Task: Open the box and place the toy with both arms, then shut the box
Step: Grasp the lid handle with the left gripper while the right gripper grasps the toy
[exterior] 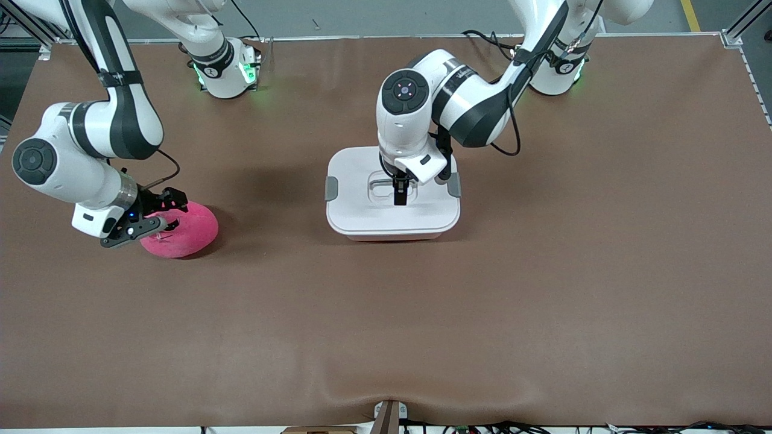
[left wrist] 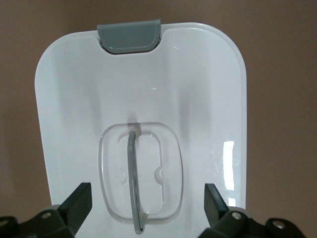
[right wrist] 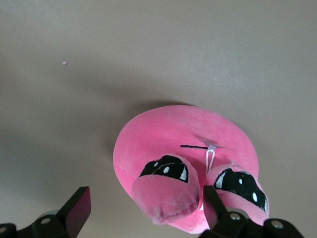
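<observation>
The box stands mid-table with its white lid on and grey clips at both ends. My left gripper hangs low over the lid's recessed handle. In the left wrist view the lid fills the frame, and the left gripper is open with the thin grey handle between its fingers, untouched. The pink plush toy lies toward the right arm's end of the table. My right gripper is open at the toy. In the right wrist view only the right gripper's right finger overlaps the toy.
The table is covered with a brown mat. A grey clip shows at the lid's end in the left wrist view. Both arm bases stand along the table edge farthest from the front camera.
</observation>
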Tool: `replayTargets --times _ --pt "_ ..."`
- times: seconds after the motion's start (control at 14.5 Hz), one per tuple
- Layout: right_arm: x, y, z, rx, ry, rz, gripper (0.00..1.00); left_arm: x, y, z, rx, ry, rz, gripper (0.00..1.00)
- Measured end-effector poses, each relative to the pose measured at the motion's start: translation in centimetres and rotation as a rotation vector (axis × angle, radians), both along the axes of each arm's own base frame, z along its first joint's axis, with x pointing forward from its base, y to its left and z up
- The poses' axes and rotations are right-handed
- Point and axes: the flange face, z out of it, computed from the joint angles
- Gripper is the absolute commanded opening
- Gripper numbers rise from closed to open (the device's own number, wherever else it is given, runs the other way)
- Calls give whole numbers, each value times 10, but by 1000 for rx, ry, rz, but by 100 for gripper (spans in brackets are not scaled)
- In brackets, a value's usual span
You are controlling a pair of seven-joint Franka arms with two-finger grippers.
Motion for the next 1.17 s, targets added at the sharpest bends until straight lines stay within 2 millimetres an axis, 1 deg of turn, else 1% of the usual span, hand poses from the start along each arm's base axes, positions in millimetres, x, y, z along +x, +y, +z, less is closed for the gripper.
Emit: replayTargets --times 0.48,0.69,0.76,0.83,0.97,1.17 --pt "1 -1 -9 -10 9 26 100 -8 -10 -17 11 1 16 100" --pt "3 -1 -12 -11 -1 27 100 -15 -18 -30 21 -8 4 100" --pt "3 -1 -14 -11 1 27 100 -19 -23 -35 16 -15 12 96" --pt "3 -1 -16 -11 3 27 100 -23 -27 -40 14 -26 23 89" --pt "3 -2 -20 -11 9 27 100 -27 -29 -47 22 -41 34 79" --pt "3 -2 -23 -12 13 27 100 -23 -26 -46 22 -46 46 80"
